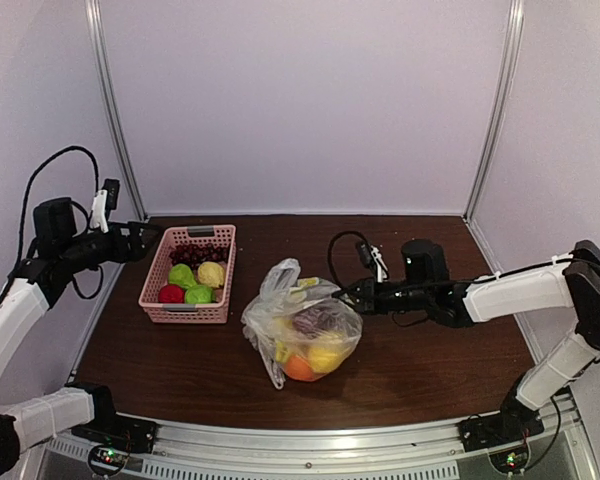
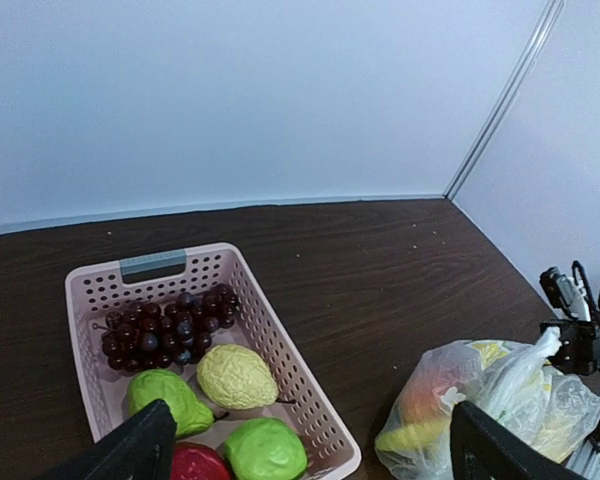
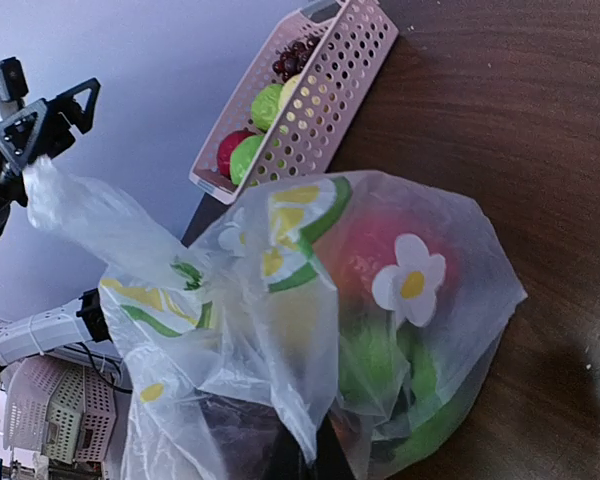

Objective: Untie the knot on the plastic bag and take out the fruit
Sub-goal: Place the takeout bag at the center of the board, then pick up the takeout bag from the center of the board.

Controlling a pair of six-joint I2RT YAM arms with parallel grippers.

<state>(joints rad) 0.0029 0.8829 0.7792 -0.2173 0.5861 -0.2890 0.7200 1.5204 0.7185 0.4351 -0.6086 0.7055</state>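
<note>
Clear plastic bag carries a white flower print.

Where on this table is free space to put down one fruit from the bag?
The table is bare along the back wall, right of the pink basket and behind the right pincer, and on the near strip in front of the basket. Crowded: the narrow gap between basket and plastic bag, and the basket itself.

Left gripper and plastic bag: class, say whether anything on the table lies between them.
Yes. The pink basket, holding fruit, sits on the table between the left gripper and the plastic bag. The gripper hangs open, raised near the basket's far left corner, so passing over it looks possible. Nothing else shows between basket and bag.
</note>
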